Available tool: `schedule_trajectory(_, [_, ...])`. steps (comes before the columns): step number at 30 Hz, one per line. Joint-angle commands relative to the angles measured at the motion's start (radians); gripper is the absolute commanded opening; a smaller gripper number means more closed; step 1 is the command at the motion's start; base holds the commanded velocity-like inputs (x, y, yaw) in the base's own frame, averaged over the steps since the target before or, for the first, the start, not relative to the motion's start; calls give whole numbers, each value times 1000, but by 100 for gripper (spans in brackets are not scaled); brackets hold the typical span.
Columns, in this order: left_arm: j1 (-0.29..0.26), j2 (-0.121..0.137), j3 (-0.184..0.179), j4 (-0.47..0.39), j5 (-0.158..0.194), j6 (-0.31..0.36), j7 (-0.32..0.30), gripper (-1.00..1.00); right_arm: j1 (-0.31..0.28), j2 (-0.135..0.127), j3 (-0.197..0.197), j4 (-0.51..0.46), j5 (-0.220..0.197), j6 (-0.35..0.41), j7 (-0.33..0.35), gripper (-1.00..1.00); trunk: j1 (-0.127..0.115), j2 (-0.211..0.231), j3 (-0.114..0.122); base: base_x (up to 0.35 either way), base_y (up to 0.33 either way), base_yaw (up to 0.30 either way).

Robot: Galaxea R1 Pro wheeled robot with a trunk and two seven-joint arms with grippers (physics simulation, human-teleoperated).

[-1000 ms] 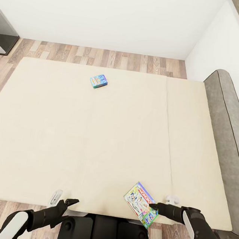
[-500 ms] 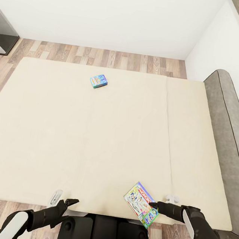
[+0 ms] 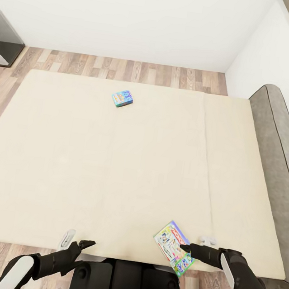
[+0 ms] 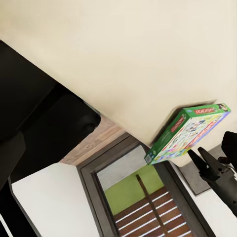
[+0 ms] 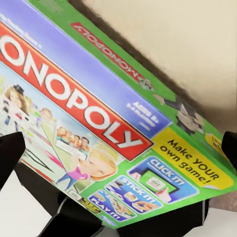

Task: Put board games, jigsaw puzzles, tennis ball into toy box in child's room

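Landmark: the bed point(image 3: 114, 168), beige mattress, grey headboard point(image 3: 278, 148) at its right side.

Nearest, at the bed's near edge: left gripper point(image 3: 83, 245), fingers wide open, nothing between them, fingertips over the mattress, left of the robot's dark base point(image 3: 126, 283).

Right gripper point(image 3: 184, 248) at the bed's near edge, toward the headboard end. Its fingers straddle the Monopoly box point(image 3: 174, 247); in the right wrist view one dark fingertip point(image 5: 10, 153) shows on each side of the box point(image 5: 103, 123). Contact not clear, so I cannot tell whether the grip is closed on it. Box lies on the mattress, tilted askew, its near corner overhanging the edge; left wrist view shows it point(image 4: 190, 131) jutting out past the mattress.

Far side of the bed, well apart from the Monopoly box: blue box point(image 3: 122, 98), flat on the mattress, near the far edge.

Beyond the bed: wood-plank floor point(image 3: 127, 69), then white wall point(image 3: 134, 15).
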Motion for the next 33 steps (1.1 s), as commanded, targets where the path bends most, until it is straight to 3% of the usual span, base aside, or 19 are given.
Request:
schedule_trajectory(1, [0, 0, 2, 0, -6, 5, -7, 100, 0, 1, -4, -1, -1, 8, 4, 100, 1, -1, -1, 0, 204, 0])
schedule_trajectory(12, [0, 0, 2, 0, -6, 5, -7, 100, 0, 3, -4, 0, -1, 8, 4, 100, 1, -1, -1, 0, 173, 0])
schedule_trajectory(33, [0, 0, 2, 0, -6, 5, -7, 100, 0, 4, -4, 1, -1, 8, 4, 100, 1, -1, -1, 0, 23, 0])
